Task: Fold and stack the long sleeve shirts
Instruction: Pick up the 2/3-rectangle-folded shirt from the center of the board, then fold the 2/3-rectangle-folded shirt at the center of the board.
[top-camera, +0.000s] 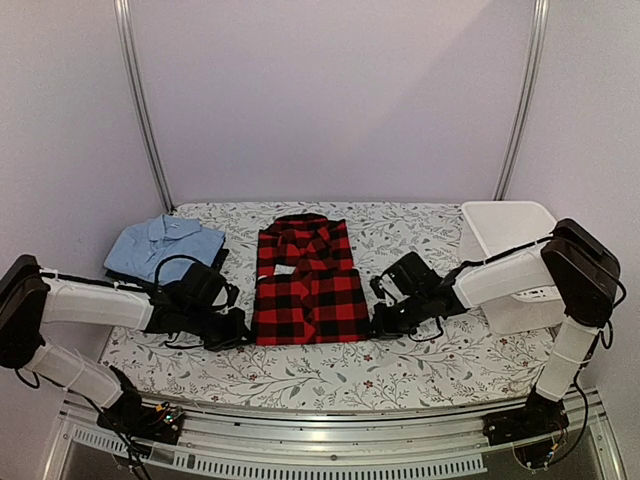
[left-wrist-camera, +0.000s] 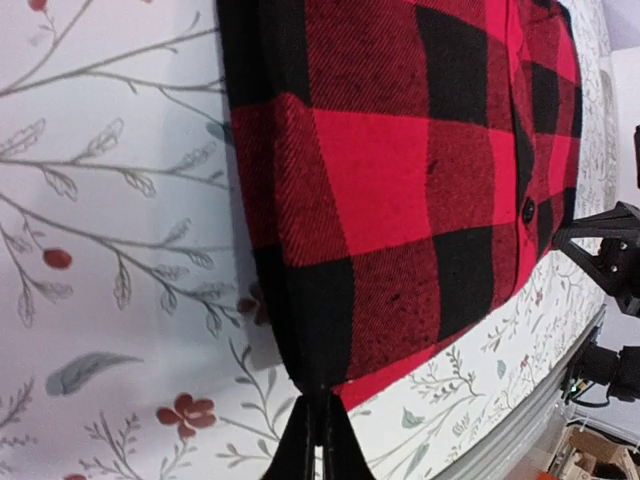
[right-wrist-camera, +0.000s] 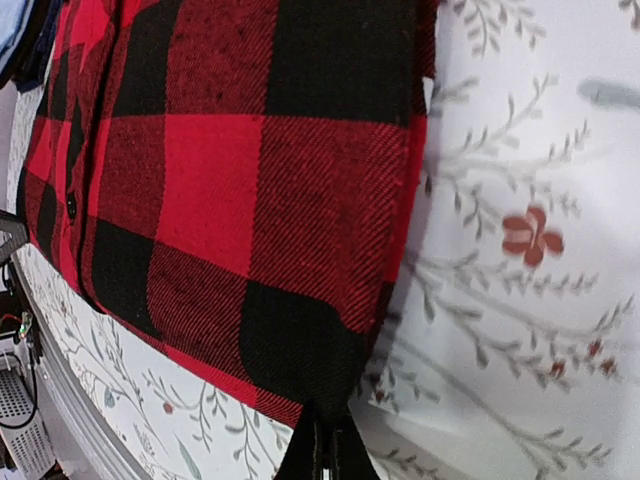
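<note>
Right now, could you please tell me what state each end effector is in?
Left end effector: closed, pinching a near corner of the red-and-black flannel shirt.
Right end effector: closed, pinching the shirt's other near corner.

High rear overview, wrist close-ups, sharing shirt (top-camera: 305, 290)

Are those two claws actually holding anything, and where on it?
Yes. Both hold the red-and-black flannel shirt: the left gripper pinches its near left hem corner, and the right gripper pinches its near right hem corner.
</note>
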